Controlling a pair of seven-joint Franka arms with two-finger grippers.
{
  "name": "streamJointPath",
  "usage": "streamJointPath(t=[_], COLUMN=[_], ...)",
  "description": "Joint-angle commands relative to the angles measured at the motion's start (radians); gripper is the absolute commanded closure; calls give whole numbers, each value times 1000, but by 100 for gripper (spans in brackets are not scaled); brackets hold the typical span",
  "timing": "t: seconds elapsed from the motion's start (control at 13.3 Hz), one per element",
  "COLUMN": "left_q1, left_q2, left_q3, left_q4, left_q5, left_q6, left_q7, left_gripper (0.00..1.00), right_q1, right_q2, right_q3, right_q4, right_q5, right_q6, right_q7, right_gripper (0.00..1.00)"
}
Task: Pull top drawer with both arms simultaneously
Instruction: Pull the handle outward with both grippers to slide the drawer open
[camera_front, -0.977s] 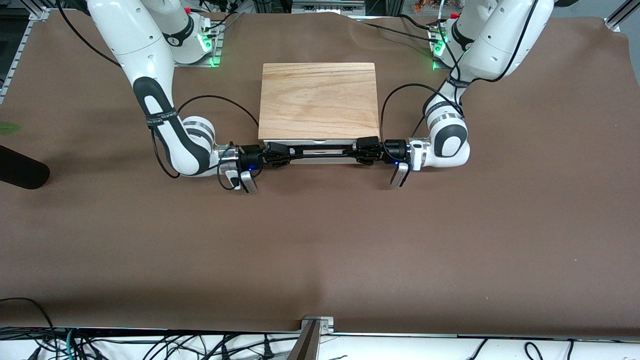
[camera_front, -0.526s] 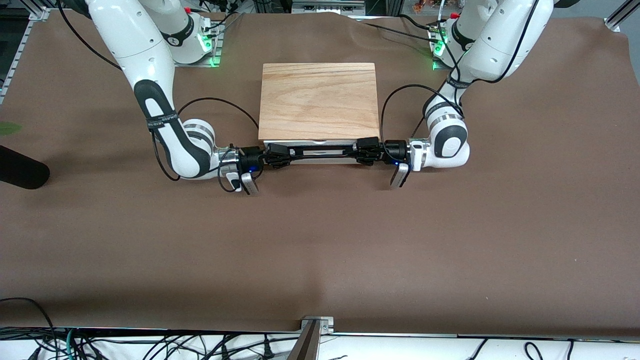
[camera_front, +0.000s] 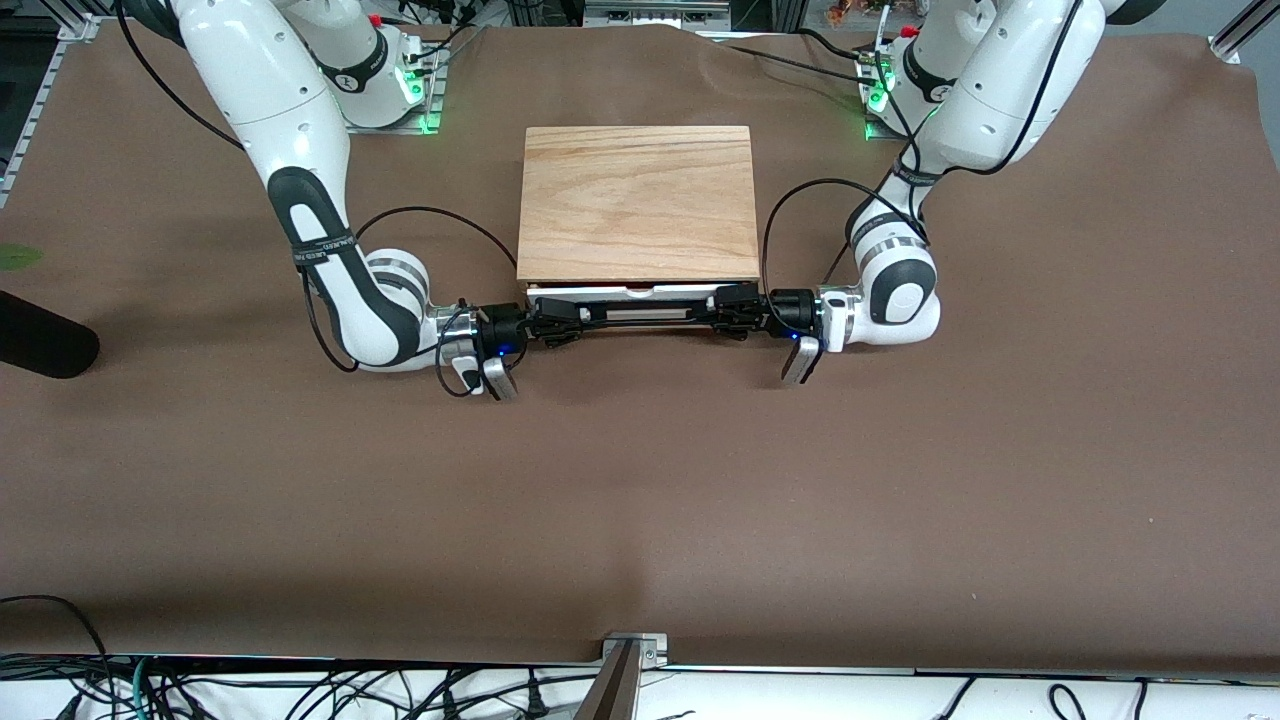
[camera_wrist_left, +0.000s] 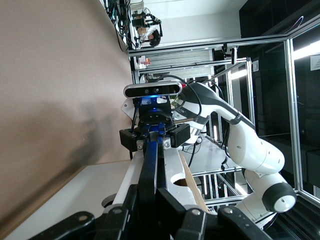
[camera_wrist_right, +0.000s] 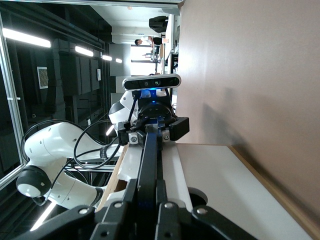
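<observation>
Slid out slightly: white-front top drawer (camera_front: 640, 293), both grippers gripping wire handle (camera_front: 640, 312).

The casing (camera_front: 636, 202) sits on the table (camera_front: 640, 480) near the edge where the arm bases stand, midway between them. The top drawer (camera_front: 640, 292) projects slightly from the casing's front. Its handle (camera_front: 640, 308) lies between the right gripper (camera_front: 553, 323) and left gripper (camera_front: 733, 309), one at each end.

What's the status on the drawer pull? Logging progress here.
Left gripper and right gripper both shut on the handle, one at each end. Top drawer out a crack from the wooden box. Nothing in front of it.
</observation>
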Motion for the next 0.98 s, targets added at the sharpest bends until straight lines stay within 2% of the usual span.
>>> streamJointPath(t=[0.0, 0.9], left_q1=[-15, -15], left_q2=[83, 160], left_q3=[18, 41], left_q4=[78, 199], left_q5=[12, 15], left_q6=[25, 22], left_q7=[41, -25], left_gripper=[100, 100], right_q1=[-8, -23], right_q2=[60, 106], right_q3=[13, -4], right_q4=[169, 311], right_q5=[67, 61], right_q6=[14, 20], right_q7=[75, 195], right_gripper=[100, 100])
